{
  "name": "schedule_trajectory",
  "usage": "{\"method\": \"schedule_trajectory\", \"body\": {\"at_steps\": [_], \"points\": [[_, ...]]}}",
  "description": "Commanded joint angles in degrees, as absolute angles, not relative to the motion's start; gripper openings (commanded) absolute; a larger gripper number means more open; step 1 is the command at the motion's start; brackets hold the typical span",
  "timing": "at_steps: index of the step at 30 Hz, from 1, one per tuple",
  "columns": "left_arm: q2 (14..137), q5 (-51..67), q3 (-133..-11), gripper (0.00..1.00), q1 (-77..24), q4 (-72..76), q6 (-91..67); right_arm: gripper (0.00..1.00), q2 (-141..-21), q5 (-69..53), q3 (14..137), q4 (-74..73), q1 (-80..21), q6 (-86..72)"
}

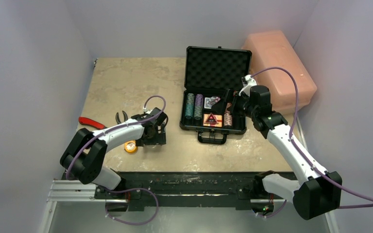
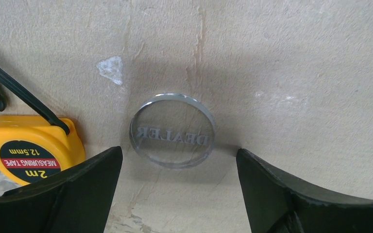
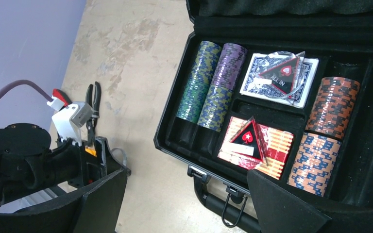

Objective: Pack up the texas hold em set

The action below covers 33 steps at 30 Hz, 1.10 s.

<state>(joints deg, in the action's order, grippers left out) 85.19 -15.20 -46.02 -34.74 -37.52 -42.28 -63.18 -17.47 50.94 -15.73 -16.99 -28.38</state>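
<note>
The black briefcase [image 1: 189, 127] of the texas hold em set lies open at the table's middle, its foam lid [image 1: 217, 68] upright. Its tray holds teal chips [image 3: 199, 80], purple chips [image 3: 223, 87], brown chips [image 3: 332, 107], a blue card deck [image 3: 260, 73] and a red card deck [image 3: 277, 150], each deck under a triangular marker. A clear disc marked DEALER [image 2: 172, 130] lies flat on the table. My left gripper [image 2: 179, 189] is open just short of the disc, nothing between its fingers. My right gripper [image 3: 187, 199] is open above the open case.
A yellow tape measure [image 2: 24, 150] sits just left of the left fingers. Red-handled pliers [image 1: 91, 122] and black pliers [image 1: 121, 116] lie behind the left arm. A big pink box [image 1: 281, 68] stands right of the case, against the wall.
</note>
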Motion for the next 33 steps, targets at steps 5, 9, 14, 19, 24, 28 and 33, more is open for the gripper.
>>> {"method": "schedule_trajectory", "body": {"at_steps": [5, 9, 14, 19, 24, 28, 33], "points": [[84.83, -15.48, -44.87, 0.85, -32.49, -33.23, -46.93, 0.99, -62.11, -18.54, 50.23, -13.62, -17.31, -26.90], [84.55, -14.77, -43.68, 0.81, -31.23, -32.08, -47.84, 0.99, -62.23, -18.63, 50.14, -13.51, -17.31, -26.89], [84.35, -14.64, -42.88, 0.76, -31.11, -31.34, -48.27, 0.99, -62.36, -18.72, 50.10, -13.40, -17.27, -26.81], [84.11, -14.50, -42.15, 0.68, -31.06, -31.01, -48.45, 0.99, -62.53, -18.81, 50.02, -13.26, -17.31, -26.83], [84.40, -14.61, -41.79, 0.55, -31.18, -30.40, -48.07, 0.99, -62.76, -18.90, 49.84, -13.14, -17.31, -26.81], [83.61, -13.25, -41.73, 0.38, -31.85, -28.21, -45.41, 0.99, -62.68, -19.03, 49.83, -13.19, -17.31, -26.90], [81.66, -14.84, -45.71, 0.25, -36.81, -30.43, -39.92, 0.99, -62.08, -19.43, 49.83, -13.53, -17.31, -27.26]]}}
